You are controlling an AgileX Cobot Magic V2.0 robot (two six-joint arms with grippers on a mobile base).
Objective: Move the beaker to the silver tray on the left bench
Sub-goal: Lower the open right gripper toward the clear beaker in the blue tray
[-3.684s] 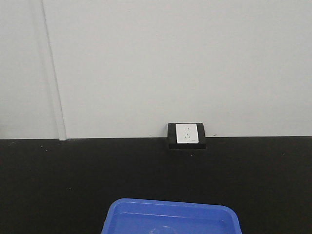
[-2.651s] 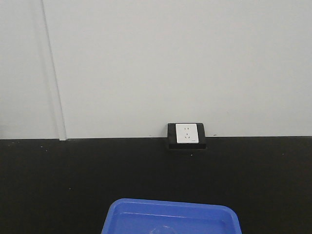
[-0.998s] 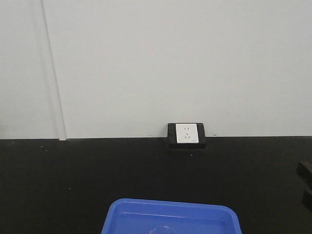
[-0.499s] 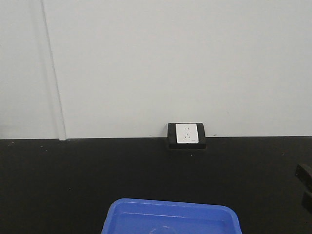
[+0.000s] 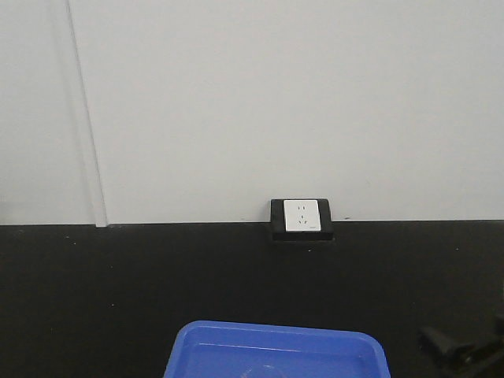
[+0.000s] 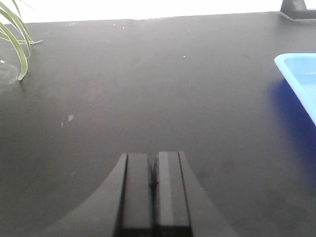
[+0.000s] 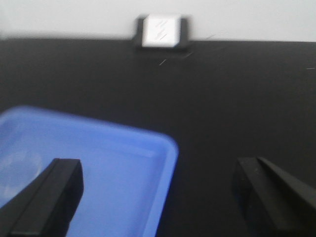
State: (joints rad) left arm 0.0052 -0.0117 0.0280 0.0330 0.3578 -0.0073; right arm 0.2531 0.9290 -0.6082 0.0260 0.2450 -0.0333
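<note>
The beaker [image 7: 17, 173] shows only as a faint clear round outline inside the blue tray [image 7: 123, 148], and again at the bottom edge of the front view [image 5: 264, 368]. My right gripper [image 7: 158, 197] is open wide and holds nothing. Its left finger hangs over the blue tray, its right finger over black worktop, and the tray's right corner lies between them. In the front view the right gripper [image 5: 463, 351] is low at the right, just right of the tray. My left gripper [image 6: 153, 182] is shut on nothing above bare worktop. The silver tray and the left bench are out of view.
A black worktop [image 5: 118, 291] runs along a white wall with a wall socket [image 5: 300, 216] behind the blue tray [image 5: 276, 346]. Green plant leaves [image 6: 17, 44] hang at the far left of the left wrist view. The blue tray's edge [image 6: 298, 79] is at its right.
The right gripper came in at the right edge about a second ago. It is now lower and further left, beside the blue tray's right corner. Nothing else has moved.
</note>
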